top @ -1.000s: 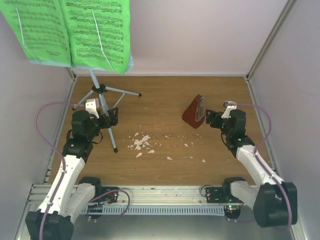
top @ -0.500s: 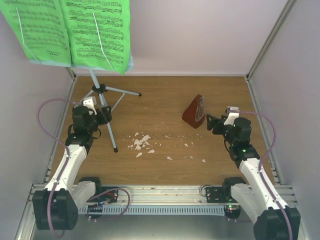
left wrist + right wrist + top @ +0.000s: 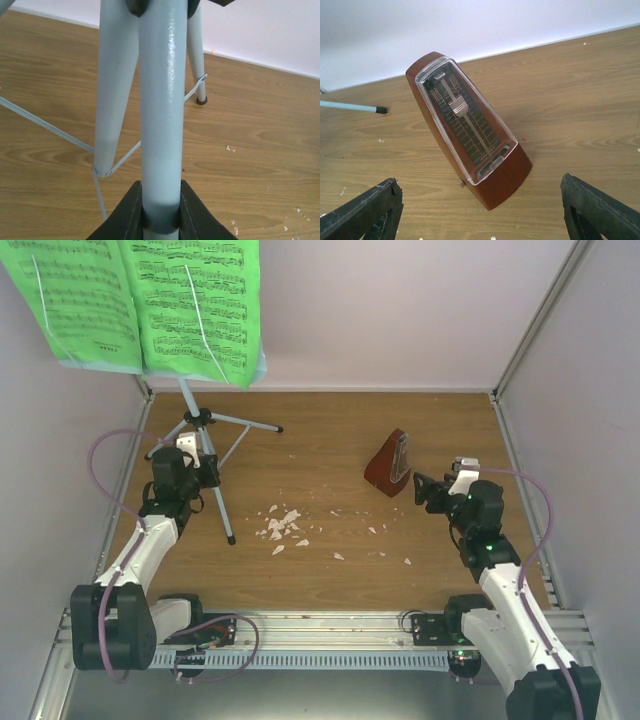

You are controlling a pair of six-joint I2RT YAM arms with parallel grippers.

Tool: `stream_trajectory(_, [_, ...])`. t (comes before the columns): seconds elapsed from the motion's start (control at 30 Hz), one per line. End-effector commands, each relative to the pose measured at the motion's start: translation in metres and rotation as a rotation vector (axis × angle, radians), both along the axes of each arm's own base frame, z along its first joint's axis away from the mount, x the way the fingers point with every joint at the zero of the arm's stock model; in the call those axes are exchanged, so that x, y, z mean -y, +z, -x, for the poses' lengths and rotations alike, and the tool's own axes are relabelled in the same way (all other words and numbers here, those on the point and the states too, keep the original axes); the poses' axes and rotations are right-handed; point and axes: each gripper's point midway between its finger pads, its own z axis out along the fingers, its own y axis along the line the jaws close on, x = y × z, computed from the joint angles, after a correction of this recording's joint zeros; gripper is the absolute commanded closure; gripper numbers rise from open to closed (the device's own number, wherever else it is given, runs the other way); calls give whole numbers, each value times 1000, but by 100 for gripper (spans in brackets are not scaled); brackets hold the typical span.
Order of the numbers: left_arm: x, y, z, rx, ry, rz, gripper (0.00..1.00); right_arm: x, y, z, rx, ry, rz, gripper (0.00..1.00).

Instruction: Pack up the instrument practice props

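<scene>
The music stand (image 3: 243, 423) stands at the back left on grey-blue tripod legs, with green sheet music (image 3: 140, 300) spread across its desk at the top left. My left gripper (image 3: 205, 472) is shut on the stand's near tube (image 3: 161, 100); both black fingers (image 3: 129, 212) press its sides. At the right of the floor the reddish-brown metronome (image 3: 389, 464) stands upright with its clear front (image 3: 465, 125) facing my right wrist camera. My right gripper (image 3: 421, 488) is open just to its right, the fingertips (image 3: 382, 200) wide apart and touching nothing.
White crumbs (image 3: 281, 524) lie scattered over the middle of the wooden floor (image 3: 330, 440). Pale walls close in the back and both sides. A metal rail (image 3: 320, 625) runs along the near edge by the arm bases. One tripod leg tip (image 3: 380, 109) shows left of the metronome.
My left gripper has shut on the stand's tube while its arm came down. The right gripper backed slightly away from the metronome and widened a little.
</scene>
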Motion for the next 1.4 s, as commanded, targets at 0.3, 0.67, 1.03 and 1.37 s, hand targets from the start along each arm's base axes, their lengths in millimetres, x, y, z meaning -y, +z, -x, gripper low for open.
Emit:
stream_trajectory(0.3, [40,19,-8,155,-179,-37,100,1,19,8,89,14,52,5])
stream_trajectory(0.67, [117,15,11,125,-235,97,100,-6,22,10,99,54,39,3])
stream_trajectory(1.03, [208,32,37,147,-266,231,100,-5,30,12,108,50,36,2])
stream_trajectory(1.37, [272,29,48,110,-303,253,100,-5,28,13,100,47,35,2])
